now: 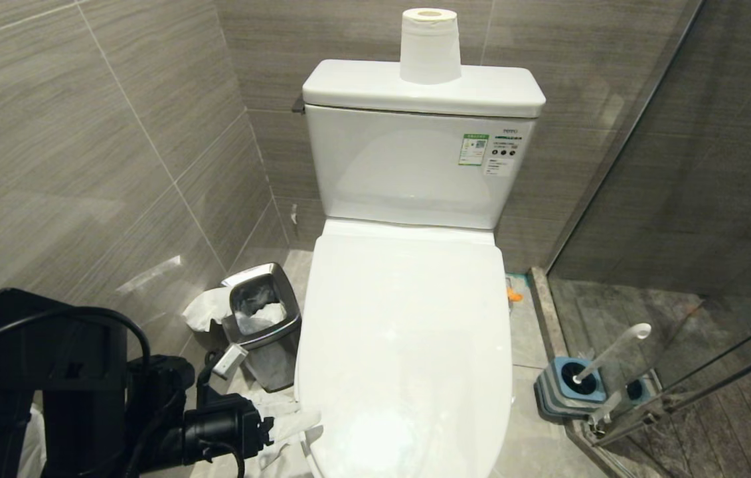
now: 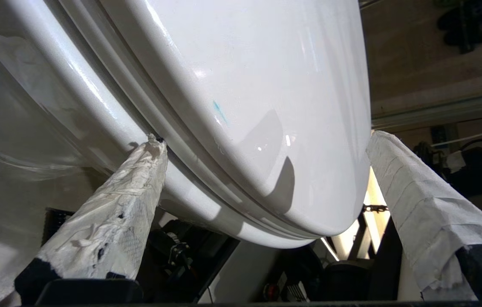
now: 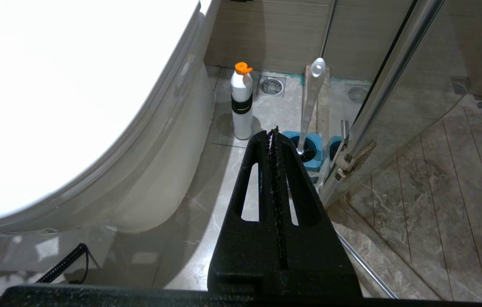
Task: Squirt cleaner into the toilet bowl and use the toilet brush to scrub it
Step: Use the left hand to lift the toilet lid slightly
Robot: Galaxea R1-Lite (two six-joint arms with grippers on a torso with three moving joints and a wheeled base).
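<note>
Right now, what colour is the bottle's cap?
Orange, on the white bottle; the right wrist view shows it best.

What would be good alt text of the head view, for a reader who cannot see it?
A white toilet with its lid closed fills the middle, a paper roll on its tank. The open left gripper, fingers wrapped in white, reaches the lid's left edge from the lower left. A steel bin stands left; the toilet brush sits in its blue holder on the right.
</note>
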